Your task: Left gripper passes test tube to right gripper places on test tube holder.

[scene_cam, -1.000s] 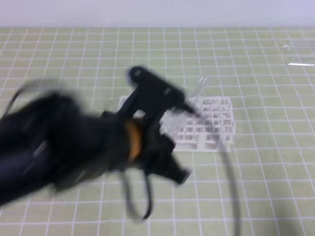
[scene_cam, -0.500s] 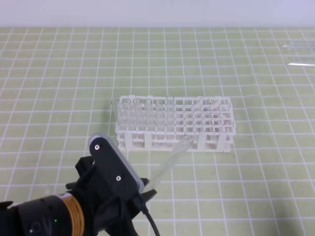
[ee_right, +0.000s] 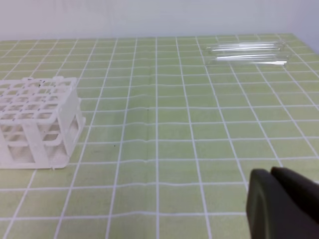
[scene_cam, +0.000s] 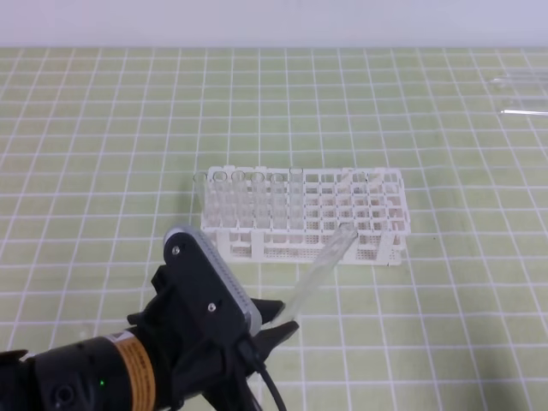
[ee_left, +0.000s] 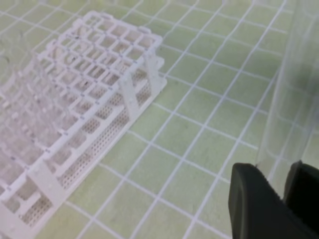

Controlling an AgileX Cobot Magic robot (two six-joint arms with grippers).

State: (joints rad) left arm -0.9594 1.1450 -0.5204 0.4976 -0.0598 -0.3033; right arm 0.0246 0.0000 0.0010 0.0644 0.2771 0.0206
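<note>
test tube (scene_cam: 321,267) | clamped at its lower end in the left hand (scene_cam: 272,318), up off the tabletop near the front edge, tip angled toward the test tube holder (scene_cam: 377,224) | thin glass, light, slick, probably cracks easy, so grab mid-length, gently | right hand (ee_right: 279,191) fingers together, holding nothing

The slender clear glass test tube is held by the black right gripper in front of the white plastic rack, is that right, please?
Not quite: the black left gripper with the orange-brown wrist band holds the clear glass test tube, as the exterior high view shows. It is indeed in front of the white plastic rack.
</note>
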